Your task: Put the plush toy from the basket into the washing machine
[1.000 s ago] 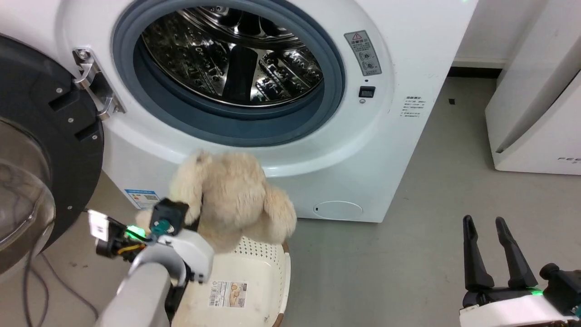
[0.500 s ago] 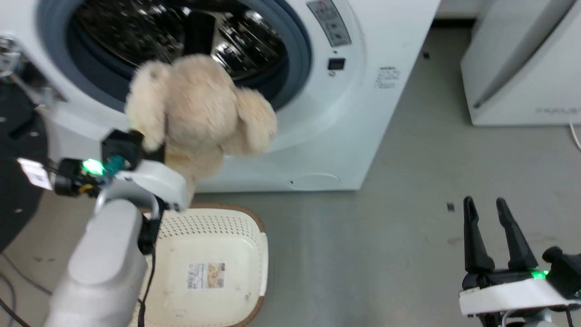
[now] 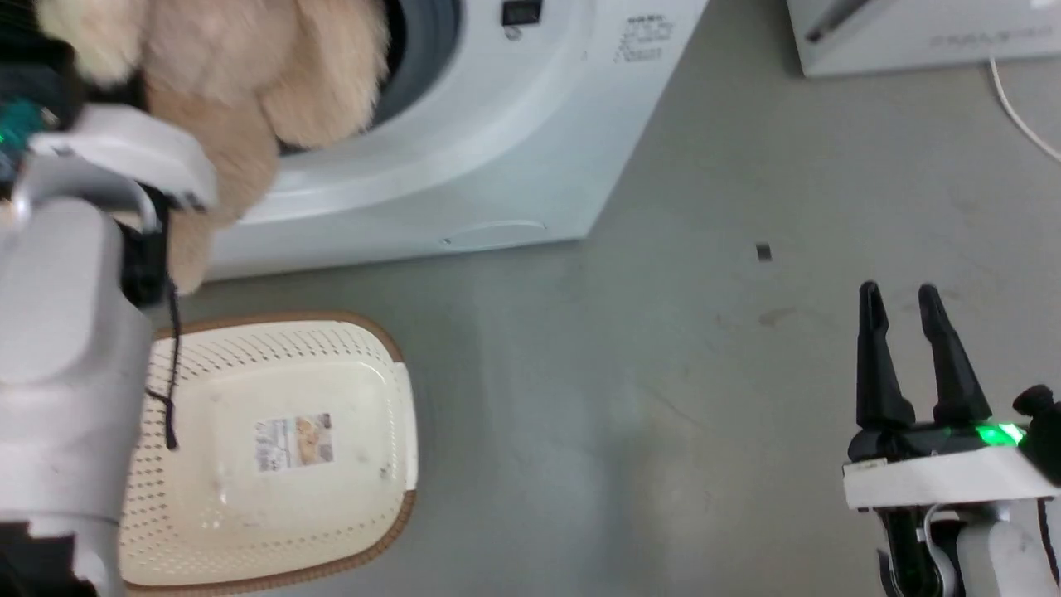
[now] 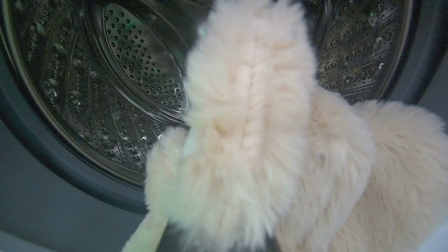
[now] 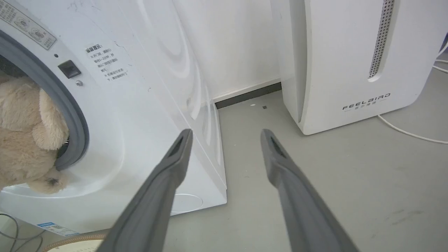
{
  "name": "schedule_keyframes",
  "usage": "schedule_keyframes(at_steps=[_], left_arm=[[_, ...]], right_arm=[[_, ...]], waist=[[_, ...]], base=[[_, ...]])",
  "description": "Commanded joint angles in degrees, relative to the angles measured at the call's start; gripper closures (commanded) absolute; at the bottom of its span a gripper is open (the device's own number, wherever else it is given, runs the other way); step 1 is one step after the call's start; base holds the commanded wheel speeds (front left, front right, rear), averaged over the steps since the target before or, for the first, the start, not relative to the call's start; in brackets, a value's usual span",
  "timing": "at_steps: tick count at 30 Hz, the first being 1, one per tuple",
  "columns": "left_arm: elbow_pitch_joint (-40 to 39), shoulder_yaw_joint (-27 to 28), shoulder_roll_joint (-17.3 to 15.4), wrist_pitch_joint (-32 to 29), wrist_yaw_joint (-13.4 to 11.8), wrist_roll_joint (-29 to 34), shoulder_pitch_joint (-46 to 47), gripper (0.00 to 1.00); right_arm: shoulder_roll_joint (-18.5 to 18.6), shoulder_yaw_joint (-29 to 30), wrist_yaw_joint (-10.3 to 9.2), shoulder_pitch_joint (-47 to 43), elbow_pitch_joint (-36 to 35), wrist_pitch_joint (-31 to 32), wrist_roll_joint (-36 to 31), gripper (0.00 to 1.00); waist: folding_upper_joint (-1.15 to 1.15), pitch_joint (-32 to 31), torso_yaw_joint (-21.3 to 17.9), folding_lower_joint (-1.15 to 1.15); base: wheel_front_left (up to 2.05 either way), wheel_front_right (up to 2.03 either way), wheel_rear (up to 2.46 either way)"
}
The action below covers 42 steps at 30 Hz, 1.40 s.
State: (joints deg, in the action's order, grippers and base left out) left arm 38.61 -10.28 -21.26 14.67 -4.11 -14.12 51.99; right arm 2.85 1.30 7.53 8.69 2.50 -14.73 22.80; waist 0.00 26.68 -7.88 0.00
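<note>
While left fingers pinch plush toy (image 4: 252, 140), long axis points into washing machine (image 3: 497, 149); right fingers (image 3: 879, 365) spread.

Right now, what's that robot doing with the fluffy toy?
The robot's left arm is holding the toy up at the washer's open mouth. The basket sits empty on the floor below. Its right hand hangs open, holding nothing.

The plush toy (image 3: 249, 75) above, the basket (image 3: 207, 356) below.
The plush toy is upper left, before the washing machine (image 3: 497, 124) opening; the basket lies lower left on the floor (image 3: 663, 373); the right gripper (image 3: 898, 288) stands lower right.
</note>
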Motion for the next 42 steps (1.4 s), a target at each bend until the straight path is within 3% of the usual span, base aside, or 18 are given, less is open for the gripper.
schedule_keyframes(at_steps=[1, 18, 28, 29, 30, 42], left_arm=[[0.5, 0.6, -1.0, 0.3, 0.0, 0.1, 2.7, 1.00], [8.2, 3.5, -7.6, 0.3, 0.7, 0.8, 25.2, 1.00], [11.9, 2.6, -8.7, 0.3, -0.3, 2.5, 34.3, 1.00], [12.3, 2.6, -8.6, 0.3, -0.7, 2.6, 34.6, 0.56], [12.4, 2.5, -8.6, 0.3, -0.8, 2.8, 34.8, 0.00], [13.2, 1.7, -5.9, 0.3, -0.8, 2.5, 29.8, 0.00]], right_arm=[[0.0, -0.3, -0.04, 1.4, -0.5, -0.3, 0.4, 0.00], [0.0, -1.3, -0.04, 7.7, -2.1, -0.3, 3.2, 0.00], [0.0, -2.7, -0.04, 8.4, -2.3, -0.3, 4.3, 0.00], [0.0, -2.8, -0.04, 8.4, -2.4, -0.3, 4.3, 0.00], [0.0, -2.9, -0.04, 8.4, -2.4, -0.3, 4.4, 0.00], [0.0, -3.7, -0.04, 7.8, -1.3, -0.3, 3.2, 0.00]], waist=[[0.00, 3.7, -2.5, 0.00], [0.00, 15.6, -7.6, 0.00], [0.00, 18.2, -9.2, 0.00], [0.00, 18.3, -9.3, 0.00], [0.00, 18.3, -9.3, 0.00], [0.00, 13.9, -6.8, 0.00]], base=[[0.00, 0.00, 0.00], [0.00, 0.00, 0.00], [0.00, 0.00, 0.00], [0.00, 0.00, 0.00], [0.00, 0.00, 0.00], [0.00, 0.00, 0.00]])
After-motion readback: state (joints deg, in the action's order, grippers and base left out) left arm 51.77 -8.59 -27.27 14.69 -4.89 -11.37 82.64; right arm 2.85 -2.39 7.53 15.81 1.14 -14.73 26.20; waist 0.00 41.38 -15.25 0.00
